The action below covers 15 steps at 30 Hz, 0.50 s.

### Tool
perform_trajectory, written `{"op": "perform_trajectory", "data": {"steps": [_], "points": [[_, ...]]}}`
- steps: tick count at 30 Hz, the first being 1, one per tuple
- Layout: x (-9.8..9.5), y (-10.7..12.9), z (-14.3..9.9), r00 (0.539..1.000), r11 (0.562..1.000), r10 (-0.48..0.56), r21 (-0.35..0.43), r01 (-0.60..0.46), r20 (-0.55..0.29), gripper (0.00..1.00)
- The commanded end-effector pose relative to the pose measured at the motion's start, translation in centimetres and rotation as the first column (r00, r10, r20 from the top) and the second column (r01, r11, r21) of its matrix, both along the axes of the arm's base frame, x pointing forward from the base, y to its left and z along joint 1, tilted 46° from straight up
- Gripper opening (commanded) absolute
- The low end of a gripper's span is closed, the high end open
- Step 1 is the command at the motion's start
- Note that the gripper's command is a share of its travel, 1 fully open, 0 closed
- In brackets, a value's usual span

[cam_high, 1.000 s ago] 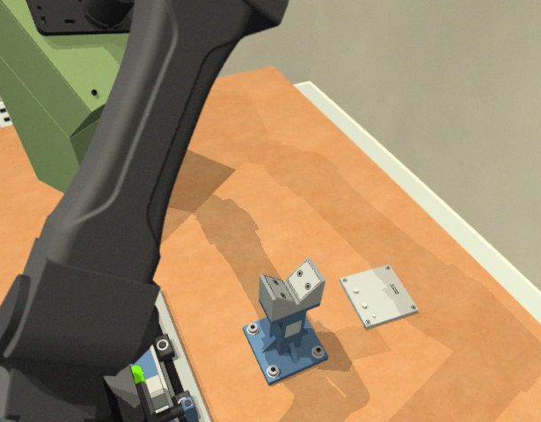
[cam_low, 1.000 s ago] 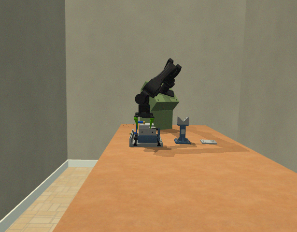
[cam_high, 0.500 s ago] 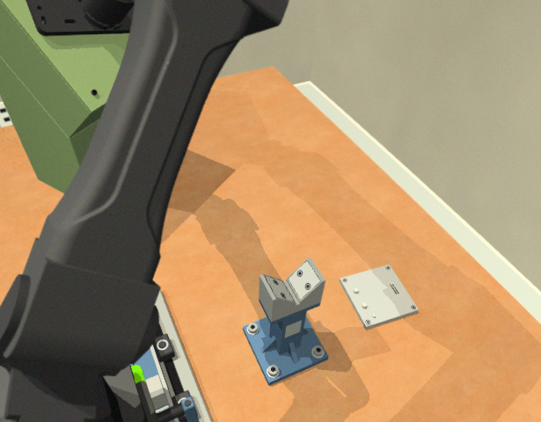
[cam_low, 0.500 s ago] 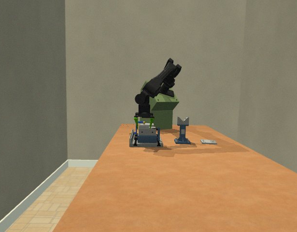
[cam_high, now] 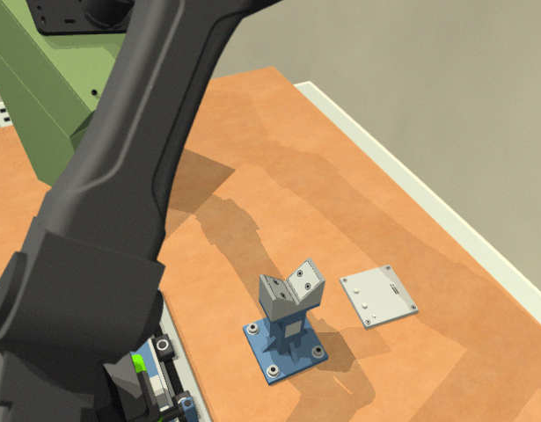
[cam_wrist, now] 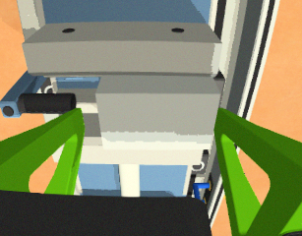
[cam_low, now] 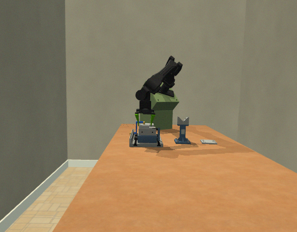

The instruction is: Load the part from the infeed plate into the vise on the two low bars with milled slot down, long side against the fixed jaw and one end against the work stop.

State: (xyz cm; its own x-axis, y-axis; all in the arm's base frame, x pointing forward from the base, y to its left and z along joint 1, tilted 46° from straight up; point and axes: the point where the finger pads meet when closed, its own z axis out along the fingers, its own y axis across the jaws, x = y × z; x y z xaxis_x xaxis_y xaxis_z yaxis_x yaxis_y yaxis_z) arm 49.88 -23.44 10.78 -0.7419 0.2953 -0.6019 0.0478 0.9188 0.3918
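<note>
The part (cam_wrist: 157,108) is a plain grey block lying in the vise (cam_low: 146,137) between the jaws. Its long side lies along a grey jaw with two holes (cam_wrist: 121,49). No slot shows on its top face. The work stop (cam_wrist: 48,101), a short black rod, points at the part's left end; I cannot tell if they touch. My gripper (cam_wrist: 149,118) is open, with its green fingers on either side of the part and a little above it, not clamping it. In the exterior view the gripper (cam_low: 144,118) hangs just over the vise.
The V-block (cam_high: 290,290) on its blue base stands to the right of the vise and is empty. The grey infeed plate (cam_high: 378,294) lies beyond it, bare. My arm hides most of the vise (cam_high: 170,381) in the top view. The green pedestal (cam_low: 161,109) stands behind.
</note>
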Motion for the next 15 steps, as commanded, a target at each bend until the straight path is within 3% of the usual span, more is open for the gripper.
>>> {"op": "perform_trajectory", "data": {"steps": [1,15], "points": [[-1.8,-1.7,2.5,1.000,1.000,-0.018,-0.009,0.018,0.025,0.74],[-3.8,-2.7,5.4,0.999,1.000,-0.018,-0.024,0.019,0.041,0.74]]}}
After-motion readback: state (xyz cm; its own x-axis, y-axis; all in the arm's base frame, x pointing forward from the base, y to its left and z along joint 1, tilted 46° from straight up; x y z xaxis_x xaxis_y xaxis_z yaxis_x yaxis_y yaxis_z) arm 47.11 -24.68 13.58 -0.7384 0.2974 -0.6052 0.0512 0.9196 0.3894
